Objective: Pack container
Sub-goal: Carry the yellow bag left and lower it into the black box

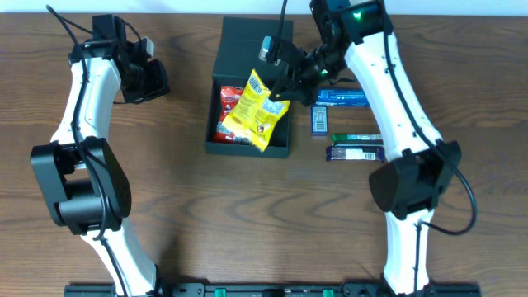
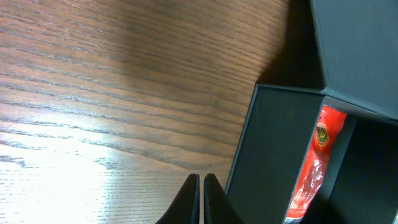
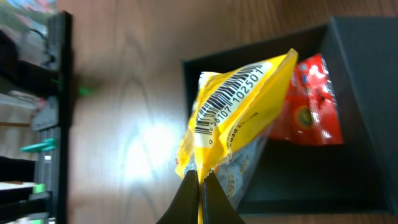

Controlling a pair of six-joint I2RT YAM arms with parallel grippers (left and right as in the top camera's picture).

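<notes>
Yellow packet (image 3: 236, 118) pinched by right jaws | container (image 1: 247, 151) just below | left jaws closed, empty

The box (image 1: 247, 149) sat on the table (image 1: 190, 223), at the middle of the far edge, square to it. It was matte black, shallow, rectangular, and wide open. Its hinged lid (image 1: 247, 45) was thrown back flat toward the far edge. Inside, a red packet (image 1: 228, 111) lay against the left wall. A yellow packet (image 1: 257, 111) hung tilted across the opening, and whether it touched the floor was unclear.
</notes>
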